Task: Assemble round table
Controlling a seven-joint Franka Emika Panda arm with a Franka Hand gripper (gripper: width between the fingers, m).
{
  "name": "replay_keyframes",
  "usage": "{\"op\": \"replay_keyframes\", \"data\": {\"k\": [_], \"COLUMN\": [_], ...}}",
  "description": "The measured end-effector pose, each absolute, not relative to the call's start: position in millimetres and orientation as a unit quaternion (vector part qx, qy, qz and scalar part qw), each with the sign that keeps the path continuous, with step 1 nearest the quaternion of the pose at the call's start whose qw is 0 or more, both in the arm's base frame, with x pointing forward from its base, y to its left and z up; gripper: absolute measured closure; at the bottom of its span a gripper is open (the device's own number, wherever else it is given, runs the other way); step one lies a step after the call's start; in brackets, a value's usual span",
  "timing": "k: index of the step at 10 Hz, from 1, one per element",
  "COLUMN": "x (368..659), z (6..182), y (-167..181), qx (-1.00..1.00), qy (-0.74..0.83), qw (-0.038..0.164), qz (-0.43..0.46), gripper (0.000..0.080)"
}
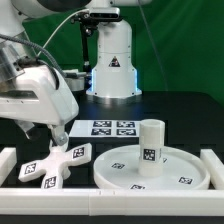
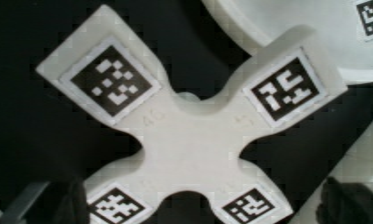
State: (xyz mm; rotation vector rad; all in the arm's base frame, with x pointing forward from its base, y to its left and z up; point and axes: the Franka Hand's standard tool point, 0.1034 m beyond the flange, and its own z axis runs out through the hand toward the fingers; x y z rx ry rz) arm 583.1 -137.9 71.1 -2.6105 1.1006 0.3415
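A green curtain backs a black tabletop (image 1: 185,110), and low white rails (image 1: 100,196) fence its near edge. The arm (image 1: 40,90) reaches in from the upper left of the exterior frame and hangs over the small cross-shaped base (image 1: 57,164), which lies flat at the lower left. In the lower right sits the large round disc (image 1: 115,172). The short leg (image 1: 150,147) stands upright on it, near its middle. The marker board (image 1: 110,128) lies behind them at mid-frame.

The wrist view looks straight down on the cross, and a tag shows on each of its four arms. Two dark, blurred shapes flank one end of it. These are probably the fingertips (image 2: 30,200), though the focus is too soft to be sure. On that reading the jaws are spread, above the cross, and gripping nothing.

The cross looks like light, rigid moulded plastic with a smooth and somewhat slick surface. It should not flex or crush, but it could skate across the tabletop if one finger touches first. The narrow waist at the centre, where the arms meet, seems the best place to grip it. Both pads can close there on opposing inward-curved edges, and the part should stay balanced. A grip out on a single arm would likely let it swing.
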Motion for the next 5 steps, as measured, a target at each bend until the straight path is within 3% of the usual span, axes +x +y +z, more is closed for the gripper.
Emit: {"op": "replay_keyframes", "data": {"k": [2, 4, 5], "x": [584, 581, 579], "z": [61.7, 47.7, 44.5], "y": [-144, -146, -142], "qx": [-0.890, -0.860, -0.862], "qy": [0.399, 0.440, 0.437], "qw": [0.160, 0.191, 0.185], "qz": [0.154, 0.175, 0.180], "gripper": [0.0151, 0.0151, 0.0151]}}
